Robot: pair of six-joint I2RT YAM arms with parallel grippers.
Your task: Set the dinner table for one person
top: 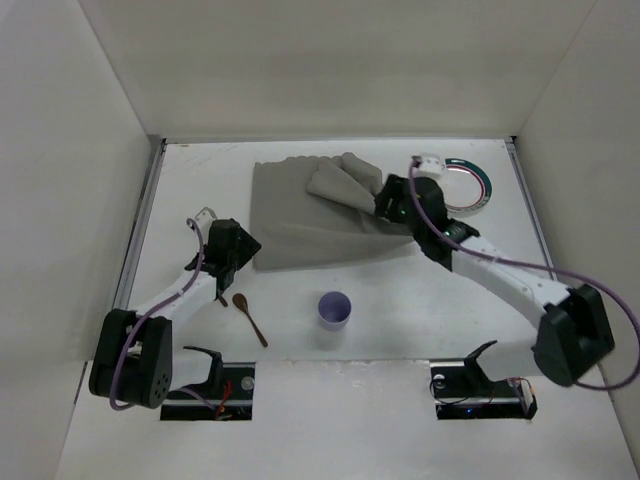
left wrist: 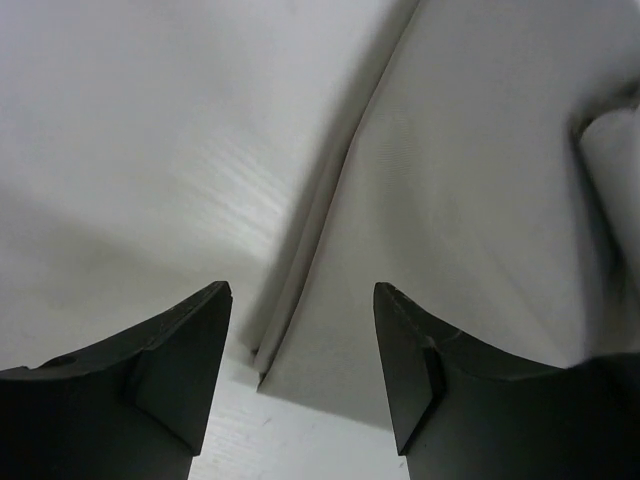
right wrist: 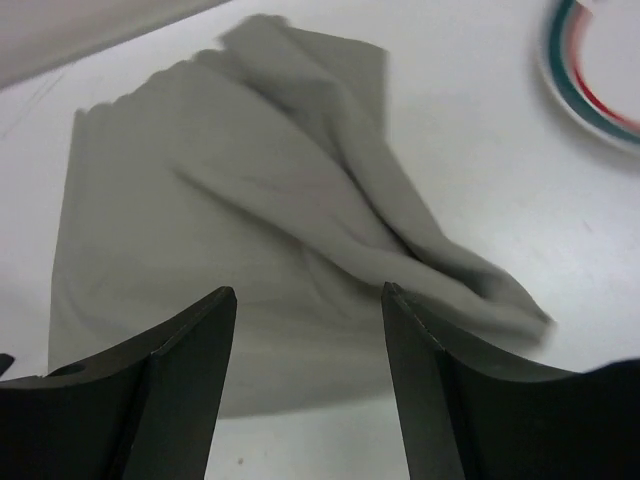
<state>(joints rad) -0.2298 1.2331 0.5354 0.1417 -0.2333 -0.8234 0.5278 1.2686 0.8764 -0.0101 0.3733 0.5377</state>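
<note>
A grey cloth mat (top: 310, 215) lies rumpled on the white dinner table (top: 420, 290), its right part folded over in a ridge (right wrist: 400, 240). My left gripper (top: 240, 243) is open and empty at the mat's near left corner (left wrist: 262, 375). My right gripper (top: 385, 203) is open and empty over the mat's right side. A plate with green and red rings (top: 468, 185) lies at the back right, also in the right wrist view (right wrist: 590, 70). A purple cup (top: 334, 310) stands in front of the mat. A brown wooden spoon (top: 249, 317) lies left of the cup.
White walls enclose the table on the left, back and right. The arm bases (top: 480, 385) sit at the near edge.
</note>
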